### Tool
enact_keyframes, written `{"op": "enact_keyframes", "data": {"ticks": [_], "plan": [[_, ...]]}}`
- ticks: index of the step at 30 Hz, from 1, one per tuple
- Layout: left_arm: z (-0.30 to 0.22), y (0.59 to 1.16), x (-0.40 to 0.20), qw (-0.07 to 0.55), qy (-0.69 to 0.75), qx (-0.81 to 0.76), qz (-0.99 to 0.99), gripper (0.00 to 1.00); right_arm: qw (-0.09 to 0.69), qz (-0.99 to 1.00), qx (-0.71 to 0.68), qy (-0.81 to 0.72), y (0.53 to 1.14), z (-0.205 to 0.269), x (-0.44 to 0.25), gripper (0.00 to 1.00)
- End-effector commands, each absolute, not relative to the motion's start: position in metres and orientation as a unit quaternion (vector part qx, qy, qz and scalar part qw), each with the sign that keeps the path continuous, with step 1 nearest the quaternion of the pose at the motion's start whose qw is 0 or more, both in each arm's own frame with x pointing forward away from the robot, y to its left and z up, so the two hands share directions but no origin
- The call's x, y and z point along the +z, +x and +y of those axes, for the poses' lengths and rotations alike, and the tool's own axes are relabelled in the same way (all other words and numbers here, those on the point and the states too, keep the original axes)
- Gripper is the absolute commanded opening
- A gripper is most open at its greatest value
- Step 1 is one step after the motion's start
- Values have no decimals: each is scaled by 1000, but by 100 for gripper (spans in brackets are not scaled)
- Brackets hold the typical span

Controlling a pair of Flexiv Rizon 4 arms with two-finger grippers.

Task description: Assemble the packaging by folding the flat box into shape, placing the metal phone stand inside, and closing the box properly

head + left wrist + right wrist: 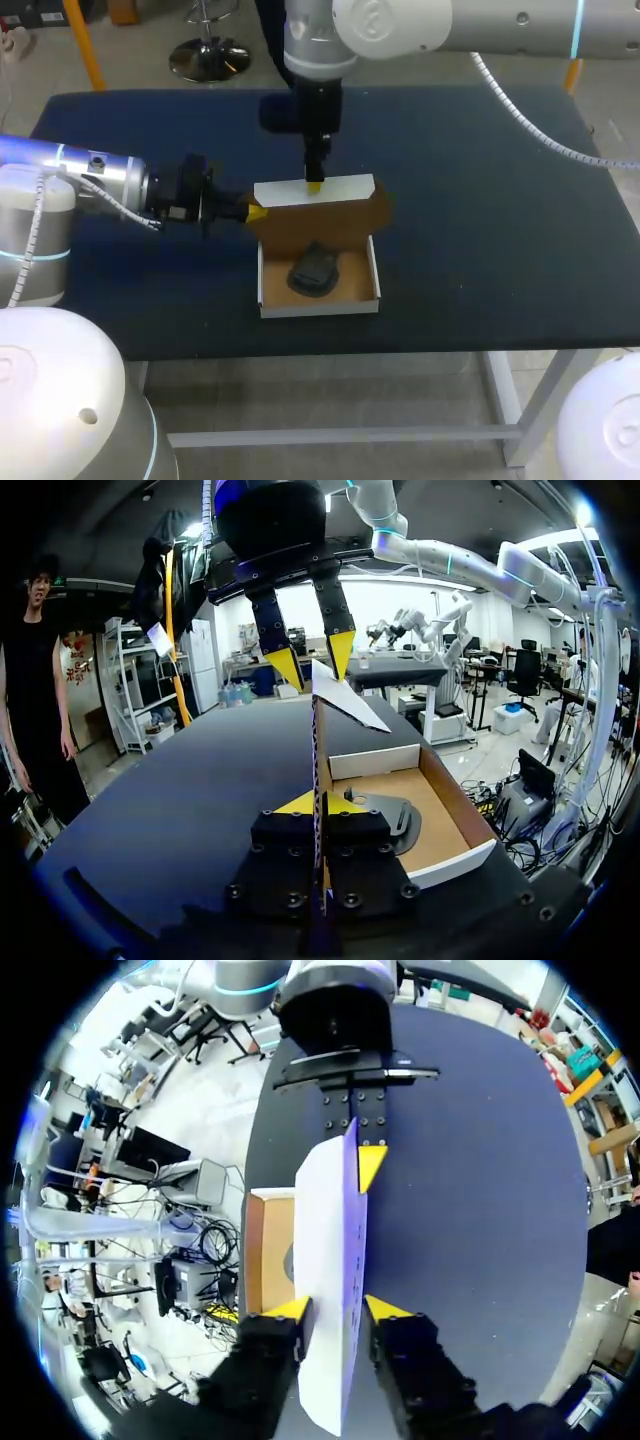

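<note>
The white-and-brown cardboard box [318,300] lies on the dark blue surface [480,250], with the black metal phone stand [313,271] inside. Its upright brown lid [322,226] is clamped edgewise by the left end effector [256,213], and its white flap [345,189] sits loosely between the fingers of the right end effector [314,186]. Both should be lowered together, squarely.

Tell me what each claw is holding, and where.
Left claw grips the box lid by its side edge. Right claw straddles its top flap; grip unclear.
</note>
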State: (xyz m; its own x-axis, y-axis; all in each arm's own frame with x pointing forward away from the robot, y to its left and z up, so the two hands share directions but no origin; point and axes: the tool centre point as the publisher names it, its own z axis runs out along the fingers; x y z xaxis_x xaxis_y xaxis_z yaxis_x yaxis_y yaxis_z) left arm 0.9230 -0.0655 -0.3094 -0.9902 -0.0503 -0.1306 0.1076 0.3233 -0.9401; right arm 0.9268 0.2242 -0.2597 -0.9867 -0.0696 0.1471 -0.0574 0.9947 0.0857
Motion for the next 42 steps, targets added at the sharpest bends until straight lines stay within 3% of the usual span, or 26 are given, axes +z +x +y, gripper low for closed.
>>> {"op": "enact_keyframes", "data": {"ticks": [1,11,17,37,42], "plan": [[-66,923,-309,67,18,-582,810,0,61,-996,-58,19,923,213,-244,100],[-66,923,-309,67,18,-582,810,0,30,-991,-101,-81,937,197,-202,100],[-66,923,-309,67,18,-582,810,0,14,-986,-38,-161,942,190,-194,100],[-66,923,-309,67,18,-582,810,0,14,-981,-22,-191,943,190,-196,100],[-67,914,-312,122,30,-578,807,0,29,-961,-6,-276,944,185,-199,100]]}}
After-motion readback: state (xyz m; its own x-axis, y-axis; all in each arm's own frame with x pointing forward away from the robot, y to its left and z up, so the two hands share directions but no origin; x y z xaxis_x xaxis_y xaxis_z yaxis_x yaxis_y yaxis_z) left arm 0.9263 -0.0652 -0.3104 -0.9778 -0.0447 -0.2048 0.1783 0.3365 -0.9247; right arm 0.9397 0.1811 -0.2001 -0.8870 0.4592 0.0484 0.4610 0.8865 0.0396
